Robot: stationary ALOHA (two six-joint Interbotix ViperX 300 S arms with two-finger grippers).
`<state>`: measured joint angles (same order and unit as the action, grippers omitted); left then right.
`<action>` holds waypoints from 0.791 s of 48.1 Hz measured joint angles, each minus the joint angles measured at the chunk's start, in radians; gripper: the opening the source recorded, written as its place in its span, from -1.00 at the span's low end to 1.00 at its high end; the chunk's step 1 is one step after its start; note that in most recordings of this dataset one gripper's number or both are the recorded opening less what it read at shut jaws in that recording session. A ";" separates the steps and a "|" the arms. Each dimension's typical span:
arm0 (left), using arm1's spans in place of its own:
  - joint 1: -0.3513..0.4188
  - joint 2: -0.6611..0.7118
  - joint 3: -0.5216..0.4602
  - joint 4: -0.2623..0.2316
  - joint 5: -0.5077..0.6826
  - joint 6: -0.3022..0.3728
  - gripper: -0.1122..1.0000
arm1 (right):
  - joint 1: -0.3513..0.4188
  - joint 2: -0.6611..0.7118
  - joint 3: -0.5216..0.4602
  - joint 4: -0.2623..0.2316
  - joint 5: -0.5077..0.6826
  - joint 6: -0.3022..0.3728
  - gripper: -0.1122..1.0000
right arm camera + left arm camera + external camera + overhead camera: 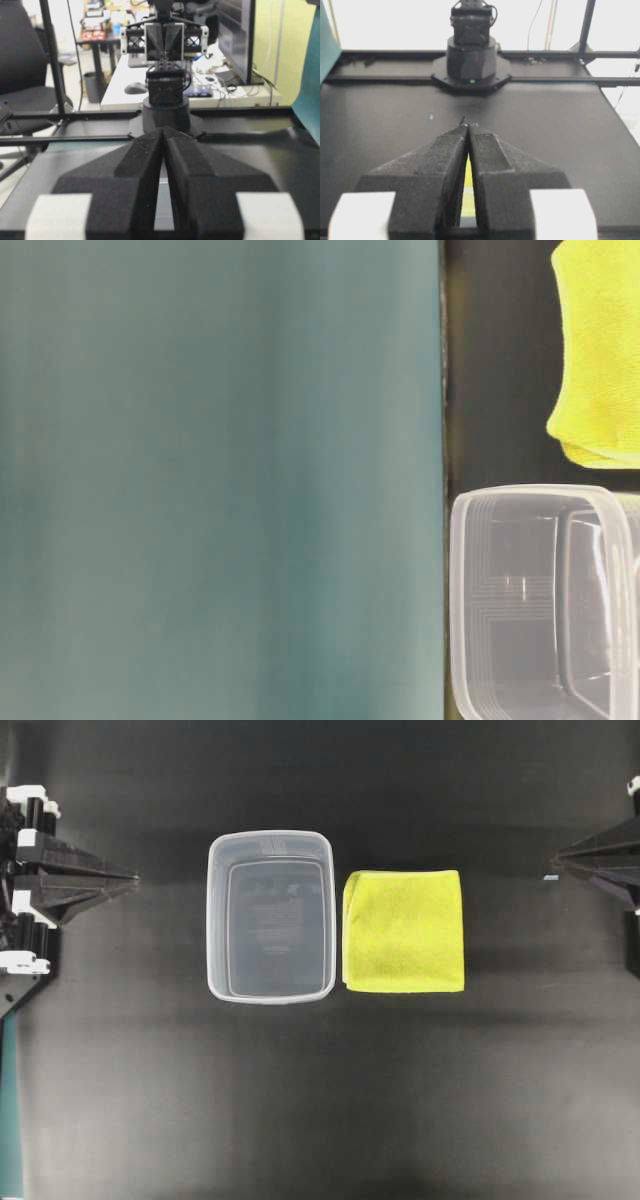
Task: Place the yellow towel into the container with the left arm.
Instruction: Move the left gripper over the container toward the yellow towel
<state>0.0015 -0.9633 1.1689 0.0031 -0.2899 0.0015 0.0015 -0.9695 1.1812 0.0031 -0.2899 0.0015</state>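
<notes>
On black table [300,1100] | container [270,915] beside yellow towel [404,930]

The towel [403,931] is a bright yellow-green cloth, folded square and lying flat near the middle of my bench [320,1110]. Just beside it, on the side toward my left arm [60,885], stands the container [270,917]: a clear plastic tub with rounded corners and a raised rim, upright, mouth up, nothing inside.
</notes>
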 measured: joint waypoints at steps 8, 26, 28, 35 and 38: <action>0.025 0.060 -0.074 0.032 0.078 -0.049 -0.80 | -0.012 -0.012 0.000 0.009 0.048 0.015 -0.79; 0.017 0.345 -0.319 0.035 0.261 -0.043 -0.80 | -0.046 -0.167 0.003 0.012 0.382 0.098 -0.79; 0.011 0.385 -0.354 0.035 0.275 -0.043 -0.80 | -0.046 -0.190 0.002 0.014 0.420 0.106 -0.78; -0.026 0.545 -0.492 0.035 0.371 -0.041 -0.80 | -0.046 -0.272 0.015 0.012 0.515 0.117 -0.55; -0.029 0.609 -0.554 0.035 0.436 -0.041 -0.80 | -0.046 -0.301 0.020 0.014 0.541 0.118 -0.31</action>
<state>-0.0276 -0.3543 0.6151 0.0383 0.1457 -0.0399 -0.0445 -1.2701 1.2011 0.0169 0.2516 0.1197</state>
